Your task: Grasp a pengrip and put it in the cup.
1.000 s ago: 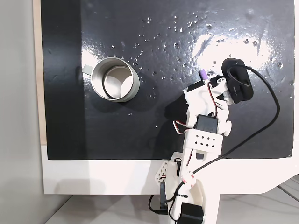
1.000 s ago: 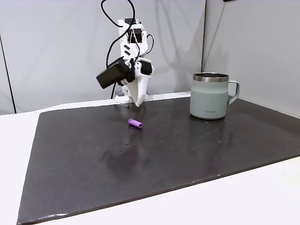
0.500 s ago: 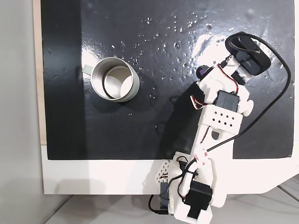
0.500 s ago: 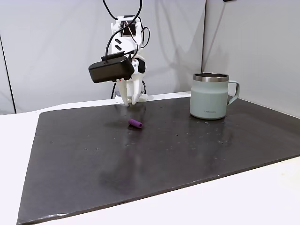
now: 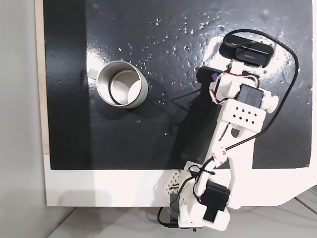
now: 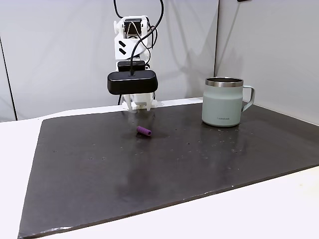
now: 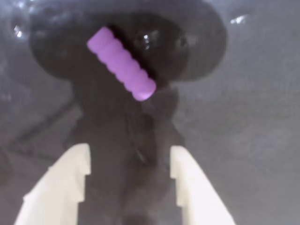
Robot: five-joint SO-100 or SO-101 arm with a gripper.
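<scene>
Lying on the mat [image 6: 199,164] in a fixed view: pengrip [image 6: 144,131] left of the cup [image 6: 223,102], well apart. Hanging above and just behind the pengrip — claw [image 6: 138,105] under the webcam [image 6: 132,82]. Sitting in a fixed view from above: cup [image 5: 122,84] far left, pengrip [image 5: 213,77] right. Showing in the wrist view: pengrip [image 7: 121,63] lying slantwise ahead of the spread claw [image 7: 129,164] — not touching.

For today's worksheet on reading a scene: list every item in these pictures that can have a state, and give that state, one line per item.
pengrip: lying on its side on the mat, free, ahead of the fingertips.
cup: upright, mouth open; nothing seen inside from above.
pincer: open, above the mat, holding nothing.
webcam: mounted on the arm, cable attached.
mat: flat, glossy, speckled with small marks.
</scene>
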